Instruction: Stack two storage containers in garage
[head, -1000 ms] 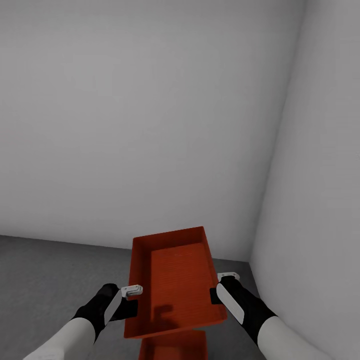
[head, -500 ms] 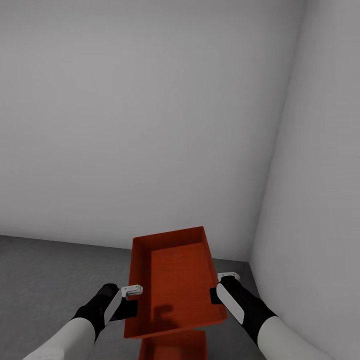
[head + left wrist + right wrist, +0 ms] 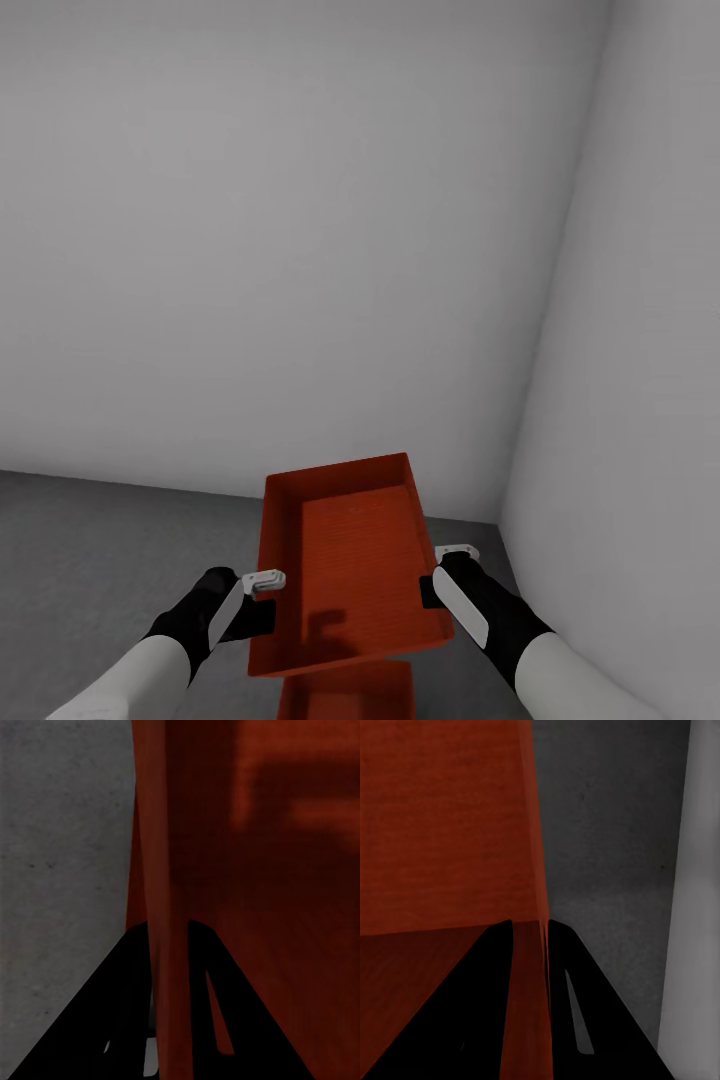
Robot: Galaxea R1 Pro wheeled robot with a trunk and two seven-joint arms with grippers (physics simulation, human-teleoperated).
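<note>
Both storage containers are in the garage: we hold the upper container (image 3: pixel 345 560) above the lower container (image 3: pixel 345 695) on the floor (image 3: pixel 90 560), left tool (image 3: pixel 262 582) at nine o'clock and right tool (image 3: pixel 452 556) at three each pinching a side wall, release remaining.

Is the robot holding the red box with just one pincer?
No, the left pincer grips one side wall of the upper storage container and the right pincer grips the opposite wall.

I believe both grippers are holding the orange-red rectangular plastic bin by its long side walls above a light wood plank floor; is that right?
Not quite: the floor is dark grey speckled concrete, not light wood planks, as the head view shows. The rest holds: the left gripper and right gripper each clamp a long side wall of the orange-red rectangular plastic bin.
</note>
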